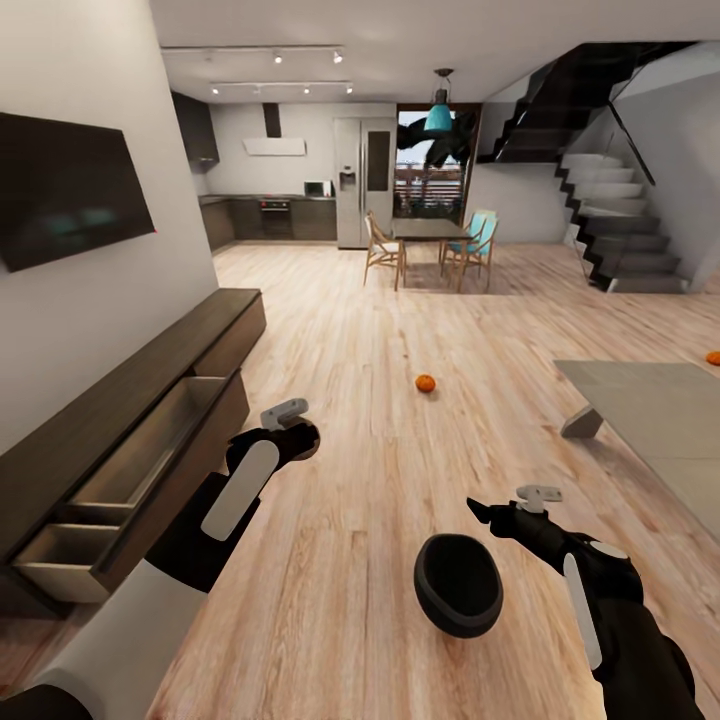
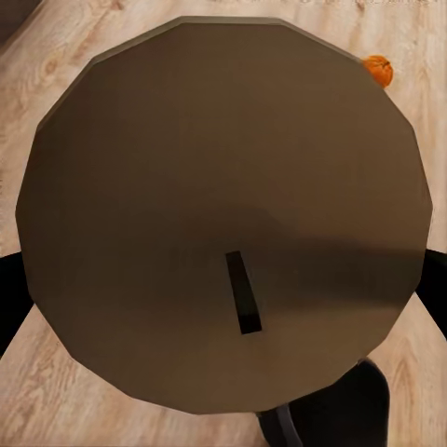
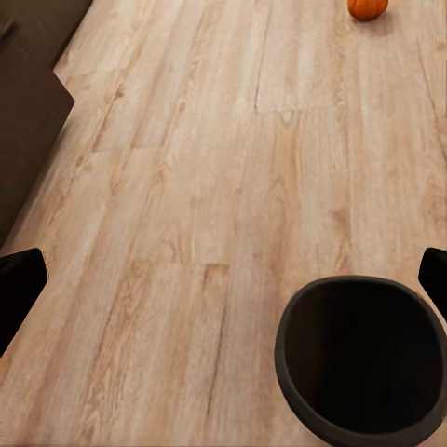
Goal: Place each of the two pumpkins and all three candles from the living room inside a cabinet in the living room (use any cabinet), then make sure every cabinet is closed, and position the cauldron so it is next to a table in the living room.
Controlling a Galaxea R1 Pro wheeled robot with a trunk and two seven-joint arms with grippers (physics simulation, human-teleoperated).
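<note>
Nearest the robot, on the wood floor (image 1: 380, 470), sits the cauldron (image 1: 458, 583), black, round, mouth up and empty. Right gripper (image 1: 487, 515) hovers just beside its rim, fingers spread wide in the right wrist view, holding nothing. Cauldron looks rigid and likely heavy for one gripper; smooth belly would slip, so the thick rim is the place to pinch, one finger inside, one outside.

Left gripper (image 1: 300, 430) is up and left of the cauldron, closed on a candle (image 2: 223, 214): the left wrist view shows its flat brown-grey top with the dark wick, fingers dark at either side. Candle seems stiff, light, easy to hold by its sides.

Left of the cauldron runs the cabinet (image 1: 130, 420) along the wall, two drawers pulled open, nothing visible inside them. Open drawer stands near the left arm and could get bumped.

Beyond the cauldron, one pumpkin (image 1: 426, 383) lies on open floor, nothing around it. Small, ribbed, probably firm but may roll; grip across the body. A second orange pumpkin (image 1: 713, 357) sits far right of the cauldron, past the table (image 1: 650, 410), whose pale top and grey leg show.

Farther back: dining table with chairs (image 1: 430, 245), staircase (image 1: 620, 230), kitchen, TV (image 1: 65, 190) above the cabinet.
</note>
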